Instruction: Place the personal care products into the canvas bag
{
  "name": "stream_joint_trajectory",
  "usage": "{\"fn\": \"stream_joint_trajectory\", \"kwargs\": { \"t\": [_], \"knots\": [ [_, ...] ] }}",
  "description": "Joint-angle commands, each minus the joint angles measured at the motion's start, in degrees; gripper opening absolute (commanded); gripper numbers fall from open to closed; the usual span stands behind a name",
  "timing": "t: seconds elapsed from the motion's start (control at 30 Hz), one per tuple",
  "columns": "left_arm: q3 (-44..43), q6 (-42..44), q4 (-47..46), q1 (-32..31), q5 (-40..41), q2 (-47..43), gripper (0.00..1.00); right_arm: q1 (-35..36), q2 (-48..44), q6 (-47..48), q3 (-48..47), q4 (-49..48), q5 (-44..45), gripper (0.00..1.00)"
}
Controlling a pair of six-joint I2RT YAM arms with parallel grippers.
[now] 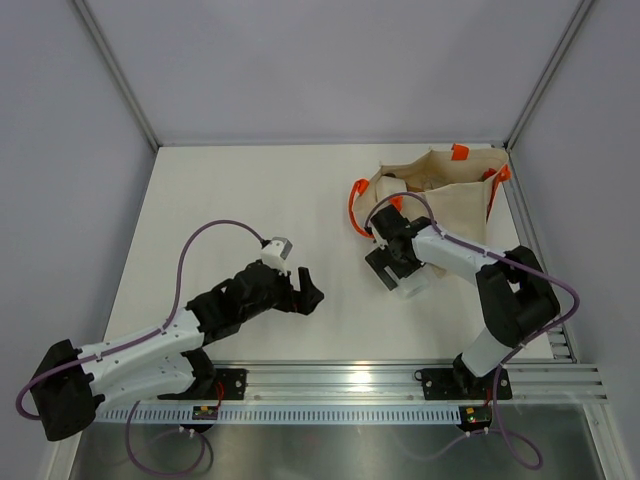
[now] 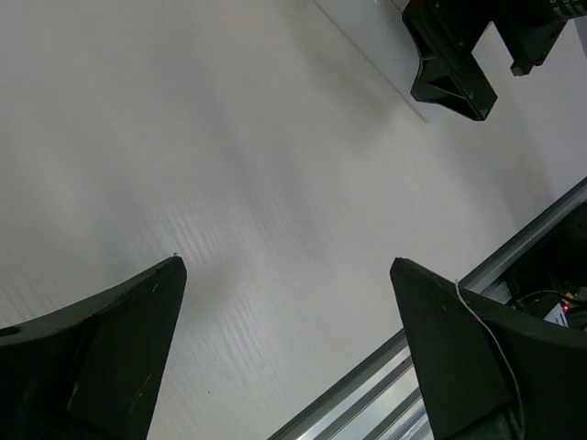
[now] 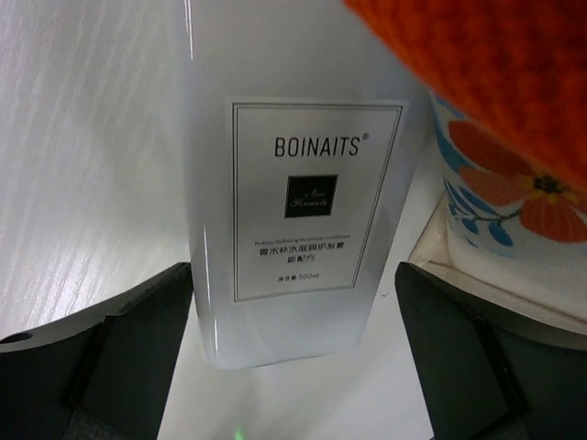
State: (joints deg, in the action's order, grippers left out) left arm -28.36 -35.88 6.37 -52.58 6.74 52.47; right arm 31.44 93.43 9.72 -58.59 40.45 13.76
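The flat white bottle (image 3: pixel 303 183), labelled BOINAITS, sits between the right claw's (image 3: pixel 292 284) dark fingers. Just beside it are the canvas bag's (image 3: pixel 514 206) floral print and orange handle (image 3: pixel 486 64), above the white tabletop (image 3: pixel 83 137).

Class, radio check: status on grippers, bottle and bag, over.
Left gripper open, empty. Right gripper open over flat white bottle. Canvas bag right beside it; orange handle hangs close.

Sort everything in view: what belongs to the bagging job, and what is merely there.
Job:
- white bottle, between right gripper's open fingers
- bag

Merely there:
- table
- rail
- purple cables
- left gripper, open, holding nothing
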Motion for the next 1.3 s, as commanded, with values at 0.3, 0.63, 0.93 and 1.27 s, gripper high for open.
{"fn": "stream_joint_trajectory", "kwargs": {
  "t": [0.3, 0.63, 0.93, 1.27],
  "knots": [
    [-2.0, 1.1, -0.3, -0.2, 1.8, -3.2, 0.99, 0.4, 4.3, 7.9, 0.4, -3.5, -8.1, 0.62],
    [-3.5, 3.0, 1.4, -0.2, 3.2, -5.8, 0.99, 0.5, -14.0, 19.9, 3.6, 0.0, -16.2, 0.0],
    [-4.6, 3.7, 2.9, -0.2, 3.8, -7.7, 0.99, -0.1, -28.2, 34.0, -4.9, 14.8, -42.8, 0.0],
    [-4.6, 4.0, 4.4, -0.2, 3.8, -10.2, 0.99, -24.1, -12.7, 31.3, -42.1, 18.5, -56.8, 0.0]
  ]
}}
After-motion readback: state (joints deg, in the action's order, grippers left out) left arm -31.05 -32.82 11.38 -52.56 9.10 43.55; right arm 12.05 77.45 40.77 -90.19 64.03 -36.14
